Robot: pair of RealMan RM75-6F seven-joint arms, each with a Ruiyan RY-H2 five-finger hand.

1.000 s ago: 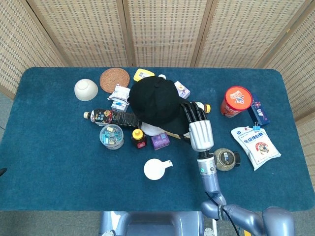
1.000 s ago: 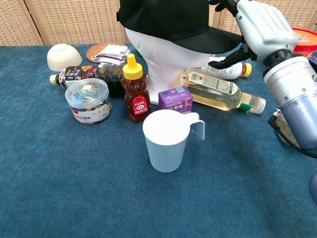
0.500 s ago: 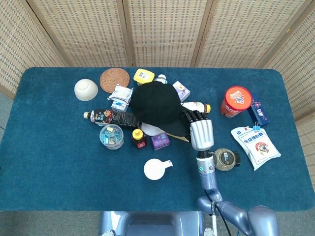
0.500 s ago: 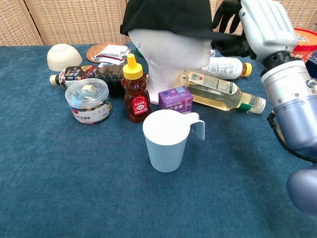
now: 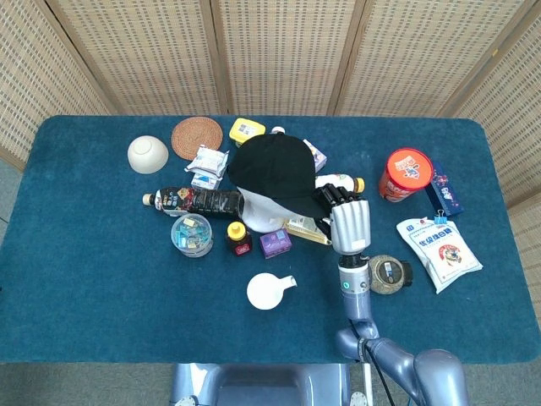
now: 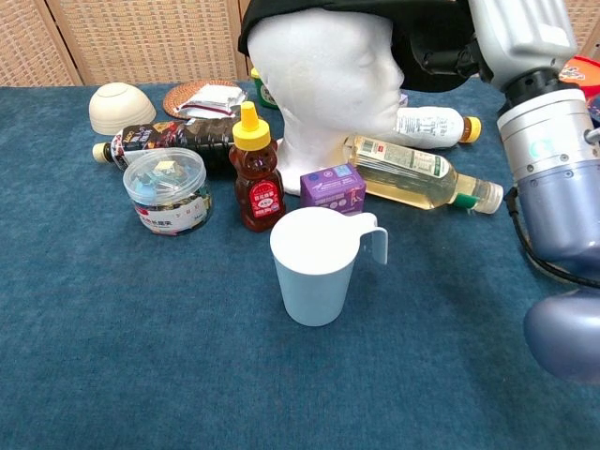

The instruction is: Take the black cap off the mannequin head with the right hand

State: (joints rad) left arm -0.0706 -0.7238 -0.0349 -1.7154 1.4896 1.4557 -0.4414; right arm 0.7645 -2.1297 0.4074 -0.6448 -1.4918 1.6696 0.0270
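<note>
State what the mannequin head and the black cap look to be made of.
Mannequin head: likely foam such as polystyrene, matte white with a slightly grainy surface. Black cap: seemingly woven fabric, matte, with panel seams; the right hand grips its brim.

The right arm rises from the bottom edge of the head view, right of centre, its forearm running straight up the frame to the right hand (image 5: pixel 347 225). The hand sits near the middle, its pale back toward the camera, dark fingers (image 5: pixel 332 200) curled and gripping the brim of the black cap (image 5: pixel 270 168). In the chest view the hand (image 6: pixel 511 36) fills the upper right corner.
</note>
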